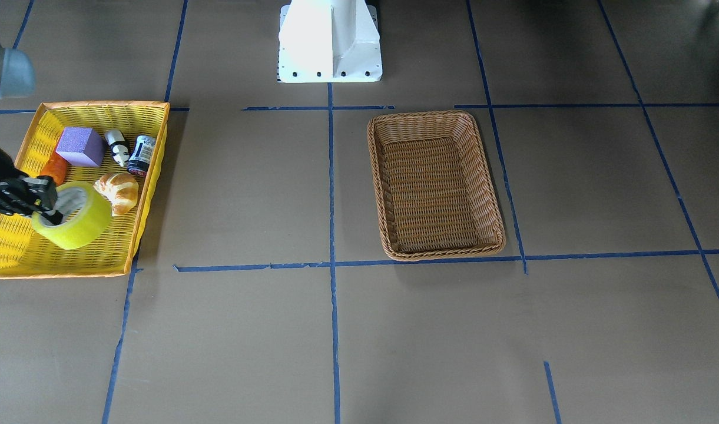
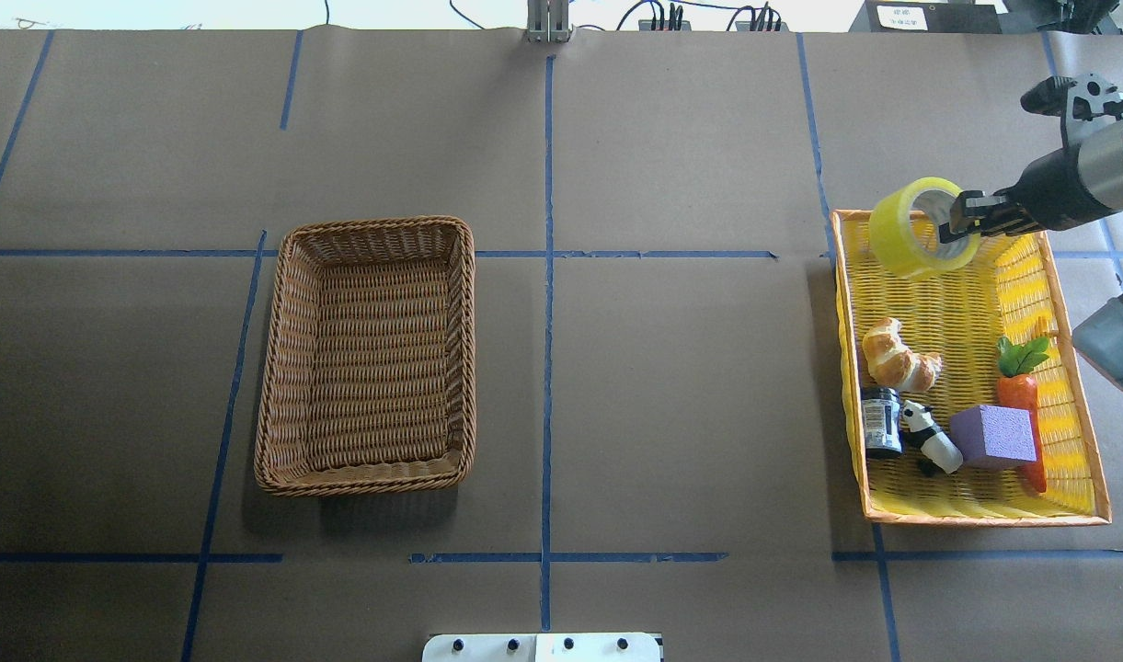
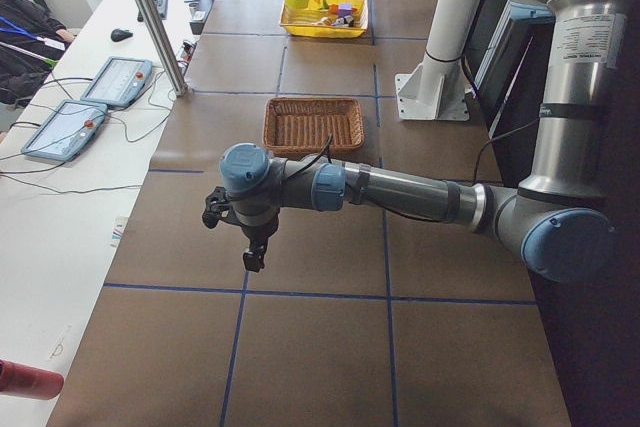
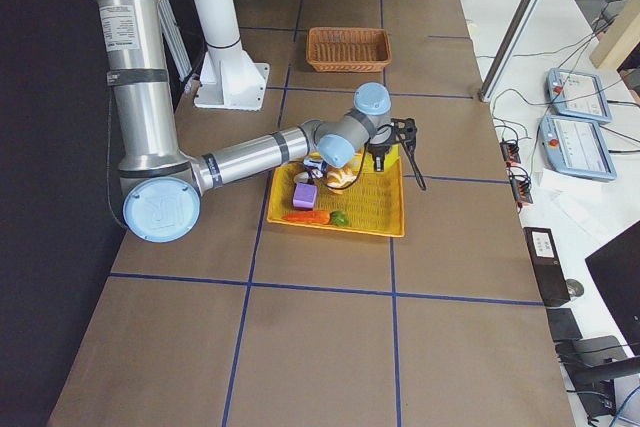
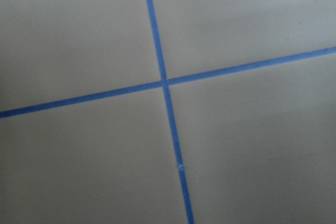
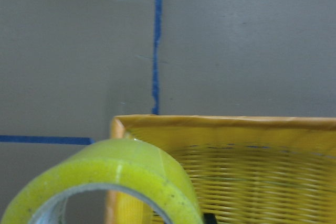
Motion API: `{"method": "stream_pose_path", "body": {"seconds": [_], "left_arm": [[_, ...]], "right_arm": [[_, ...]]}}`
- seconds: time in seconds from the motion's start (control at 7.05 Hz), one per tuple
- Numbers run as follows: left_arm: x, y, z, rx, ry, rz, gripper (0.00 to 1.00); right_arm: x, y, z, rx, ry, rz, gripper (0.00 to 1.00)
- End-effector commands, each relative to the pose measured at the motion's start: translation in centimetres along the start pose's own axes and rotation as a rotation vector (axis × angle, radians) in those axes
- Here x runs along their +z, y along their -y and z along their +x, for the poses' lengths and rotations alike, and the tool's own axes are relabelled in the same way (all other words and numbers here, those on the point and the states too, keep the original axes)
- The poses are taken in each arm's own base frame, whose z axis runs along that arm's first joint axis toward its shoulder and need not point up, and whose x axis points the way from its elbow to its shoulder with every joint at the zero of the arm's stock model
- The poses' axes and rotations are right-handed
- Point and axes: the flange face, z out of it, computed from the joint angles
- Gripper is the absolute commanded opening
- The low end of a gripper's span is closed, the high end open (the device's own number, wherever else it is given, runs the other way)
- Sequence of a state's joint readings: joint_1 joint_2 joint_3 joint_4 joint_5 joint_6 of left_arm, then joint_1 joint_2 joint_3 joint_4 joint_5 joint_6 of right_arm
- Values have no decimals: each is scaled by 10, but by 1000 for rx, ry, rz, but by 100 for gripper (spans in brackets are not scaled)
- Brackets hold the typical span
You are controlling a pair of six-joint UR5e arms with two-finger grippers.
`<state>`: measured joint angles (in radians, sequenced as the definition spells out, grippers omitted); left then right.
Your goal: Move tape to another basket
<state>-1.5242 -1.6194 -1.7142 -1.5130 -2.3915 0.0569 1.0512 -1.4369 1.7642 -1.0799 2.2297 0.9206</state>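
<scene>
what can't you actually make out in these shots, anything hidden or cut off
Exterior left view: the left end effector is small and shows nowhere else, so open or shut cannot be told.
Right wrist view: the bottom edge cuts off most of the tape.
Front-facing view: the carrot is mostly hidden behind the purple block and the right end effector.
Overhead view: the dark can has a label too small to read.
</scene>
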Motion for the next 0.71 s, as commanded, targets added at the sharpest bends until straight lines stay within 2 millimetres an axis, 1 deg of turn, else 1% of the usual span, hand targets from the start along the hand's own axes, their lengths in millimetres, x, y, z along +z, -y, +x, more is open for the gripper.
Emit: {"method": "stream_pose_path", "body": {"seconds": [0.0,0.14,0.28,0.43,0.57], "left_arm": [[23,21,68,-75,-46,79,100],[46,24,118,-143,-138,89,100],[63,23,166,-209,-221,113,100],[82,19,225,-274,-325,106,100],[81,23,277,-358,-429,90,100]], "right_arm": [[-10,-14,-95,142,123,-10,0],[-19,-29,-126,213,167,-25,0],[-24,-41,-152,250,239,-31,0],[-21,-57,-170,289,338,-17,0],[-18,-76,-186,344,439,-16,0]]}}
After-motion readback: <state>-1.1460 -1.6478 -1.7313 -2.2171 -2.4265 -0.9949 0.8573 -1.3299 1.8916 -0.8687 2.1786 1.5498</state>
